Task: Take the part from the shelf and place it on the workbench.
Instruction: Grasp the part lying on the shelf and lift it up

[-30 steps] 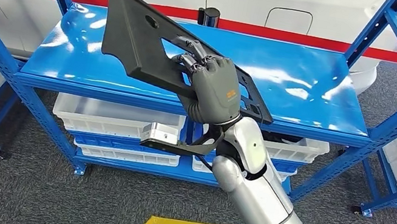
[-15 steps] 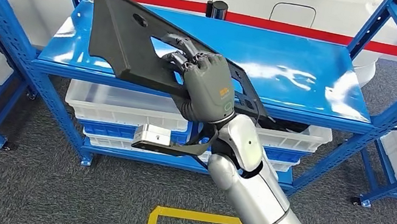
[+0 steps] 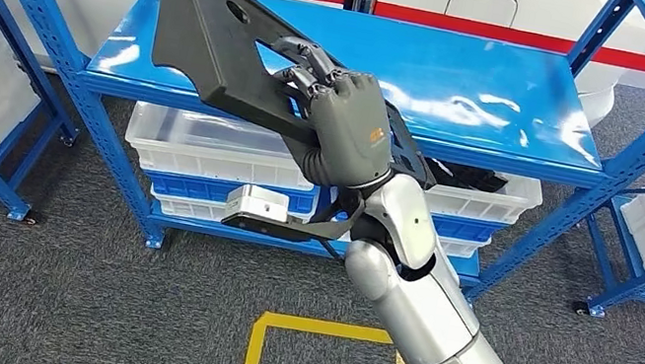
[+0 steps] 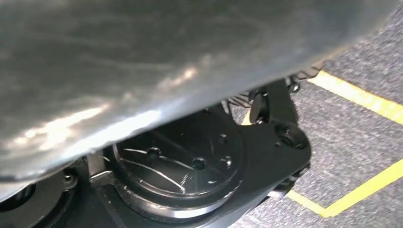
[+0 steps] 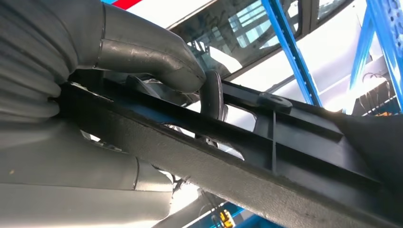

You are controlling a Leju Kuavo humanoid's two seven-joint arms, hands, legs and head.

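Grey carpet (image 3: 126,308) underfoot, yellow floor lines (image 3: 328,328) marked across it, blue shelf (image 3: 475,89) straight ahead with a glossy top deck. White bins (image 3: 203,156) stacked on the lower level, more off to the far right.

Right hand (image 3: 347,131) up in front of the shelf, gripping the part (image 3: 213,43) — a flat dark panel with cut-outs. Fingers (image 3: 304,64) hooked through the big opening, curled tight over its edge. Part held tilted, wide end high toward the left upright, narrow end trailing down behind the hand toward the bins. Lifted off the deck at the left end; elsewhere contact with the shelf impossible to judge.

Up close at the right wrist: thumb (image 5: 147,57) clamped on one face of the part (image 5: 285,156), ribbed underside running out from the grip.

Left hand: fingers' state cannot be told from the left wrist view.
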